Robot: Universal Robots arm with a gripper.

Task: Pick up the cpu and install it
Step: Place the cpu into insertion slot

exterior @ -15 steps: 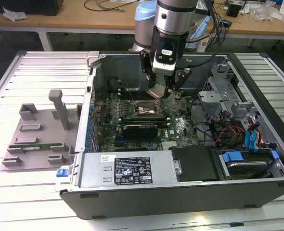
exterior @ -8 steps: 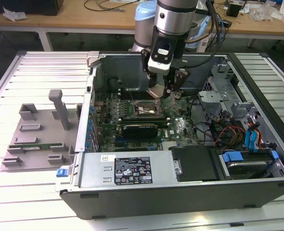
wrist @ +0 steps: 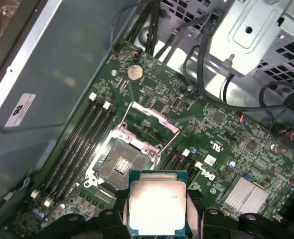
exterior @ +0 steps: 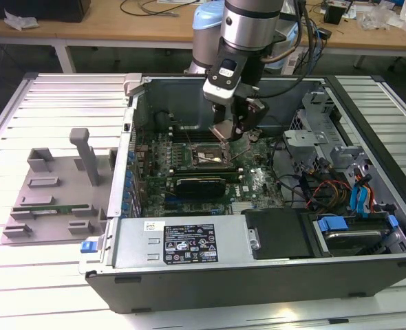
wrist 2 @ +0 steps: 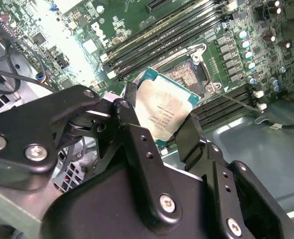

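The cpu [wrist: 157, 204], a small square chip with a silvery top and pale rim, is clamped by two opposite edges between my black fingers [wrist: 194, 209]. My gripper [exterior: 232, 130] hangs inside the open computer case [exterior: 131, 148], just above the motherboard. In the second wrist view the cpu [wrist 2: 164, 112] sits tilted in my gripper [wrist 2: 159, 117], with the socket [wrist 2: 187, 74] close behind it. The socket [wrist: 123, 164] lies open and bare, its metal frame [wrist: 152, 124] swung up. The chip is beside and slightly above the socket, not touching it.
Memory slots [wrist: 77, 144] flank the socket. A drive cage [exterior: 327, 137] and loose cables [exterior: 327, 189] fill the case at the exterior view's right. The power supply [exterior: 182, 240] lies along the near wall. A grey fixture tray [exterior: 51, 192] sits outside on the exterior view's left.
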